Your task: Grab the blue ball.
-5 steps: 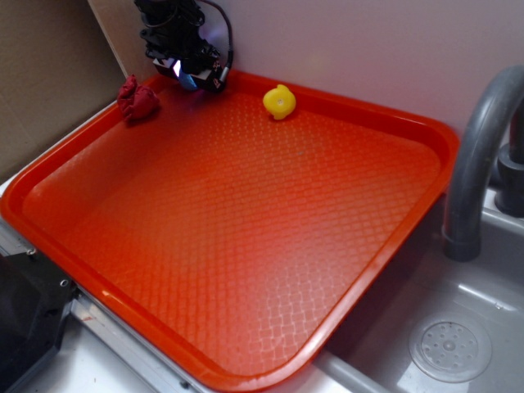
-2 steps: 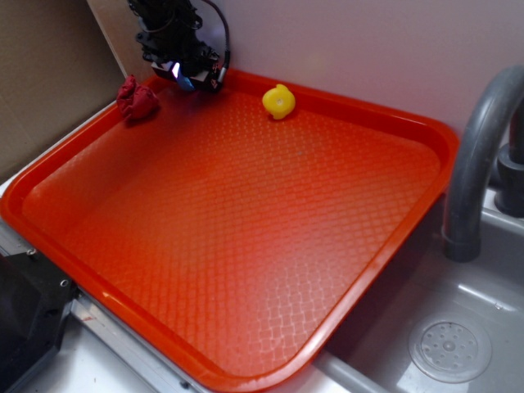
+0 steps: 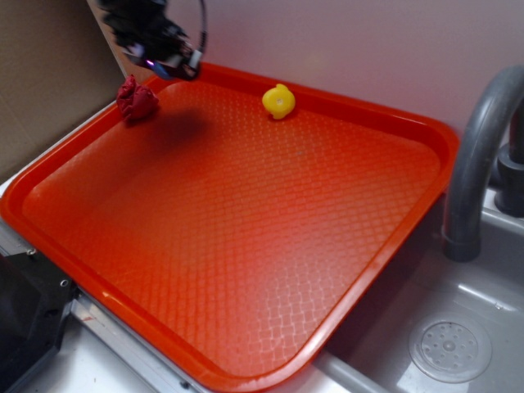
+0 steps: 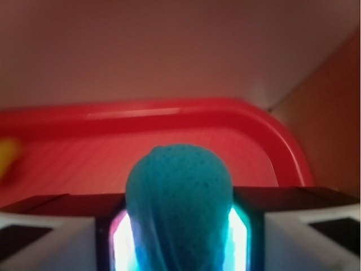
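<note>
1 grasp made: gripper (image 4: 179, 226) clamped on blue ball (image 4: 179, 195), pads squeezing both sides, raised over tray (image 3: 426, 131) corner for clearance above red cloth (image 3: 136, 100).

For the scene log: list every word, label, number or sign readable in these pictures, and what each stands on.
None can be read.
The tray, yellow toy, red cloth, faucet and blue ball show no print.
The gripper is dark and blurred; any marking there cannot be made out.
</note>
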Motion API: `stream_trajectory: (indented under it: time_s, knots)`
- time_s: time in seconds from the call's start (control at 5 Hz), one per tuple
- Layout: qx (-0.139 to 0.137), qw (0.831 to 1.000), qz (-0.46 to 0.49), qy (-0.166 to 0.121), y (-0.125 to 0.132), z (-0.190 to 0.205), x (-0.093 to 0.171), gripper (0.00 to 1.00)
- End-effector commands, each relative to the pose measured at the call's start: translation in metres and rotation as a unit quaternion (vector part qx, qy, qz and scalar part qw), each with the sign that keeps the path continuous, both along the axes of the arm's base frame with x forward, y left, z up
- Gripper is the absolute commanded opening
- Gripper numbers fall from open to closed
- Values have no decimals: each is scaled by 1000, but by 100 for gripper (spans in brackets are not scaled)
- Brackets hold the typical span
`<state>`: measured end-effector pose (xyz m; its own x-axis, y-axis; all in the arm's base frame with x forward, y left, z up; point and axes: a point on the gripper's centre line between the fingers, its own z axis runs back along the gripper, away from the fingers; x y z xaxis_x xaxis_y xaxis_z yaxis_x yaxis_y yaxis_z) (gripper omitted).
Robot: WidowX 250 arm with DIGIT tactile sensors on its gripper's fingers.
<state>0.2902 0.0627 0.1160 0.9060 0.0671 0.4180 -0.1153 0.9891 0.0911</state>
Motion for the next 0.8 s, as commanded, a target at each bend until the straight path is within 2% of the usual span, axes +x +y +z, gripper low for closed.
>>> stream_trajectory:
  time_s: [0.0, 0.2, 0.4, 0.6]
  knots:
    - [-21, 998, -59, 0, -31, 69, -44, 0]
    - [-26, 996, -84, 14, -48, 67, -51, 0]
    - [-24, 995, -95, 11, -54, 58, -53, 0]
    - [2, 996, -83, -8, -59, 43, -58, 0]
